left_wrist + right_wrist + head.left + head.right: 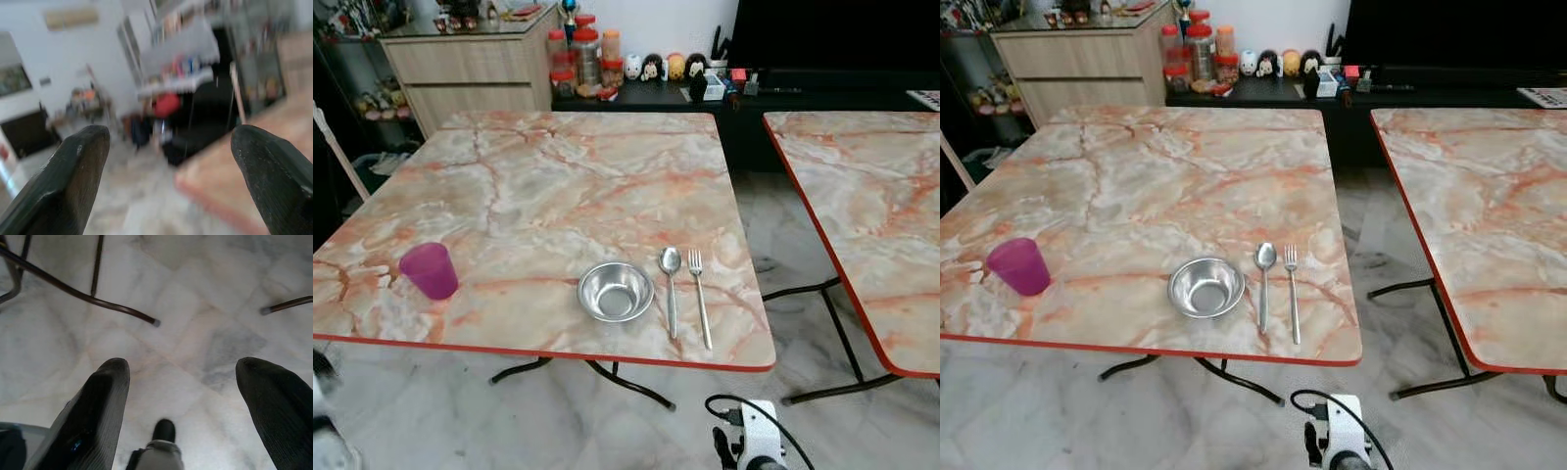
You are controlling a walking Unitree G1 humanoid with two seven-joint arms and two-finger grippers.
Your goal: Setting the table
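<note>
Near the table's [509, 338] front edge, round steel bowl [616, 291], spoon [671, 284] and fork [699, 294] lie placed, purple plastic cup [430, 270] far left; both grippers [166, 186] [186, 416] hang spread, empty.

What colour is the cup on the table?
The cup is purple, or magenta; it shows best in the left eye view.

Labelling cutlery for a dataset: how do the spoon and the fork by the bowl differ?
The spoon ends in a rounded bowl; the fork ends in tines. The spoon lies nearer the steel bowl; the fork lies outside it, reaching closer to the table edge. Both are silver, parallel, heads pointing away from the robot.
</note>
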